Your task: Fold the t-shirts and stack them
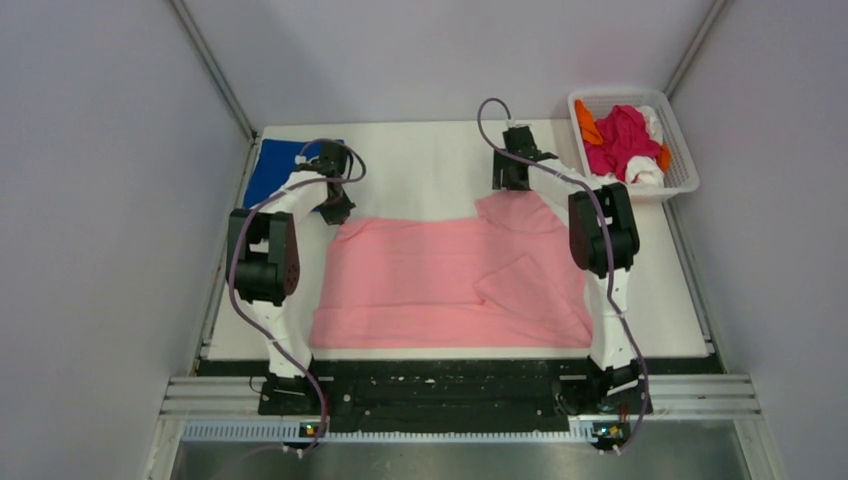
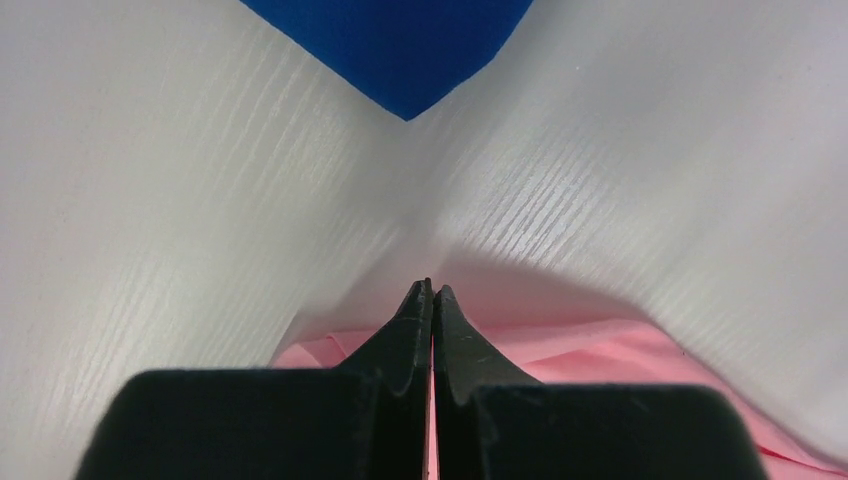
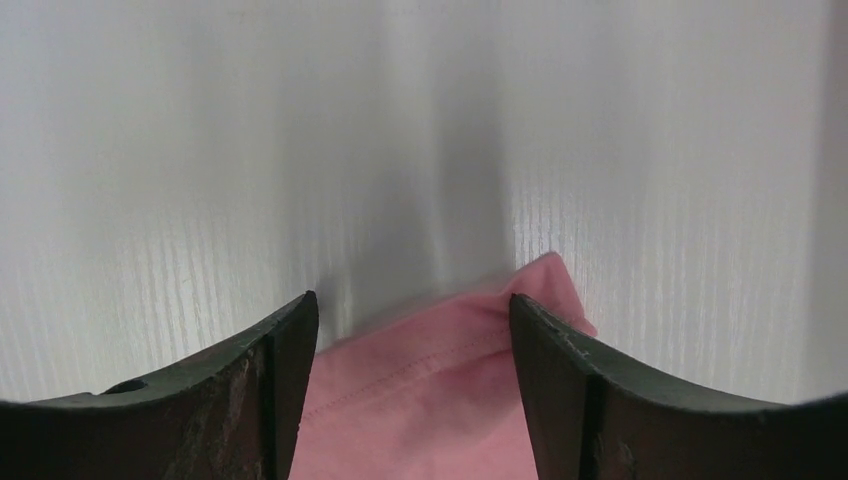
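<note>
A light pink t-shirt (image 1: 450, 285) lies spread over the middle of the white table, with a flap folded over on its right half. My left gripper (image 1: 337, 212) is at its far left corner. In the left wrist view the left gripper (image 2: 432, 288) is shut, a sliver of the pink t-shirt (image 2: 600, 345) pinched between the fingers. My right gripper (image 1: 510, 183) is at the far right corner. There the right gripper (image 3: 412, 305) stands open astride the stitched pink hem (image 3: 420, 390), the right finger touching the cloth. A royal blue t-shirt (image 1: 272, 172) lies at the back left, its corner (image 2: 400, 40) ahead of the left fingers.
A white lattice basket (image 1: 615, 95) at the back right holds magenta, orange and white t-shirts (image 1: 620, 140). Grey walls close in the table on both sides and behind. The arm bases stand on a black rail at the near edge.
</note>
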